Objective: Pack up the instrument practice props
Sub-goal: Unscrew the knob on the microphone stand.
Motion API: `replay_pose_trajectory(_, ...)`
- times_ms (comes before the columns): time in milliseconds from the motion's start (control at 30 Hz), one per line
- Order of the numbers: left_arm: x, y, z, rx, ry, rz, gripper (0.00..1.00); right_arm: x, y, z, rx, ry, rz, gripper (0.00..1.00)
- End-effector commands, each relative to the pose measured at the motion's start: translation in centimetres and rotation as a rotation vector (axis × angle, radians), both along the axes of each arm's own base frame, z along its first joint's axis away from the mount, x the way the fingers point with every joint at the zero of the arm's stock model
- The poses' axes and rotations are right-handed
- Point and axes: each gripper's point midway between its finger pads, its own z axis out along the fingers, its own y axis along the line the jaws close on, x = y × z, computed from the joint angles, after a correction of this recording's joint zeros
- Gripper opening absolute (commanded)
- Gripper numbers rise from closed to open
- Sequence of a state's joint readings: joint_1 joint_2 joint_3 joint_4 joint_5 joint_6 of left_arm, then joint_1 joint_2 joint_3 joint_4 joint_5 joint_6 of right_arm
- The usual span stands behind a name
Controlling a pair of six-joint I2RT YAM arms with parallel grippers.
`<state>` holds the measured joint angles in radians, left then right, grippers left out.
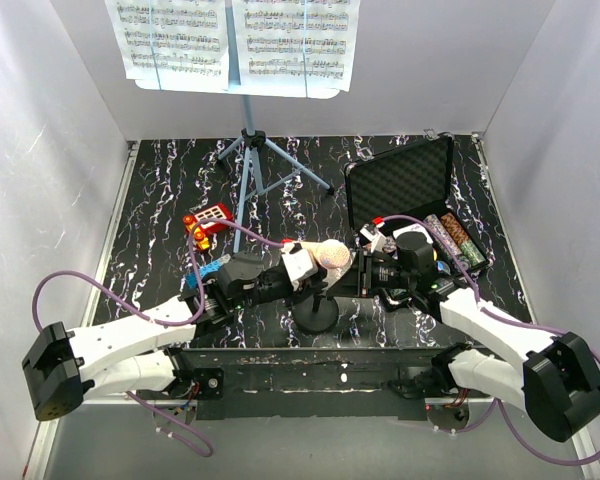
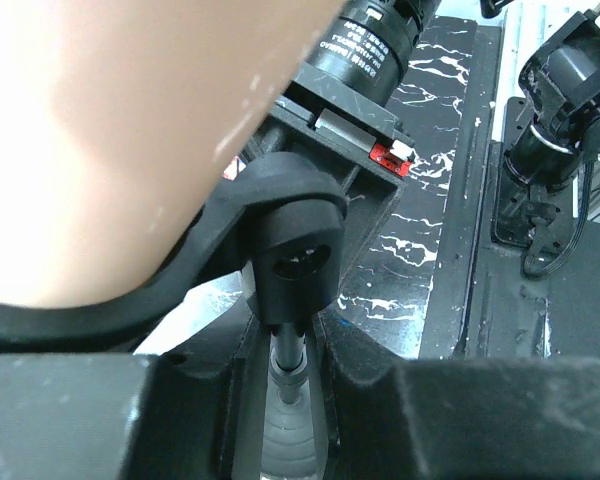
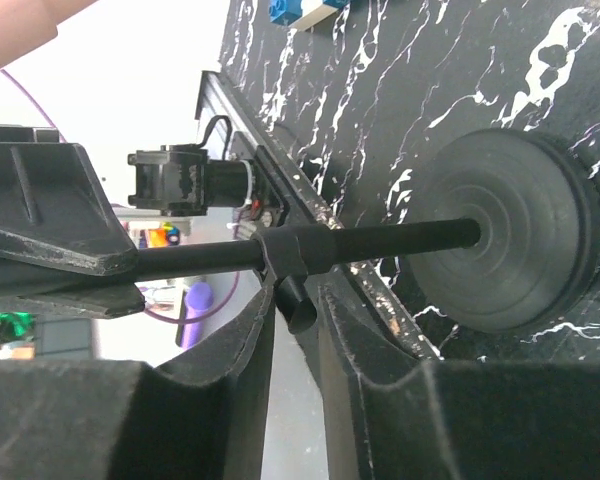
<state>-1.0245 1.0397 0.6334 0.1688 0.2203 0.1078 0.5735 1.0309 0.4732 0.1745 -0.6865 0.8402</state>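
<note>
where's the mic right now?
Top view: the microphone stands at the middle of the table's near edge, just left of the open black case.

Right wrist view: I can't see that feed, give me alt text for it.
The microphone stand runs across the picture as a thin black rod to its round base at right, the black marbled table behind. The fingers of the right gripper flank a collar on the rod; contact is unclear. At left, the left gripper clamps the rod.
</note>
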Motion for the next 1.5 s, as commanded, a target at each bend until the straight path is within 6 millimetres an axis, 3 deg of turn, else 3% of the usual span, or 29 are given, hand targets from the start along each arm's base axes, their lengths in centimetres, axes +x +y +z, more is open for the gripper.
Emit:
replay_pose_trajectory(0, -2.6, 1.5, -5.4, 0.165, 0.103, -0.073, 0.00, -0.4, 0.6, 1.1, 0.078, -0.035, 0.065, 0.28)
replay_pose_trajectory(200, -2.5, 1.6, -5.9, 0.177, 0.105, -0.063, 0.00, -0.8, 0.9, 1.3, 0.097, -0.033, 0.109, 0.22)
replay_pose_trajectory(300, -1.8, 1.7, -5.9, 0.180, 0.103, -0.022, 0.03, -1.0, 1.0, 1.4, 0.107, -0.036, 0.133, 0.07)
replay_pose_trajectory(333, -1.5, 1.8, -5.9, 0.183, 0.104, -0.006, 0.11, -1.0, 1.0, 1.4, 0.112, -0.039, 0.136, 0.03)
replay_pose_trajectory(400, -1.2, 1.9, -5.8, 0.186, 0.107, 0.013, 0.38, -1.1, 0.9, 1.3, 0.110, -0.041, 0.132, 0.01)
replay_pose_trajectory(467, -1.1, 1.8, -5.6, 0.180, 0.108, 0.024, 0.52, -0.9, 0.8, 1.2, 0.103, -0.055, 0.112, 0.01)
replay_pose_trajectory(500, -1.0, 1.9, -5.6, 0.178, 0.111, 0.030, 0.54, -0.6, 0.7, 1.1, 0.093, -0.061, 0.091, 0.01)
replay_pose_trajectory(667, -0.3, 1.9, -5.4, 0.167, 0.118, 0.075, 0.59, 0.0, 0.1, 1.4, 0.064, -0.098, 0.016, 0.01)
replay_pose_trajectory(933, 0.5, 2.5, -3.2, 0.036, 0.094, 0.158, 0.69, 0.3, -0.8, 1.2, 0.049, -0.120, -0.058, 0.01)
replay_pose_trajectory(1467, 0.7, 2.6, 1.2, -0.223, 0.105, 0.208, 0.71, 1.3, -1.1, -0.1, 0.085, -0.047, -0.186, 0.01)
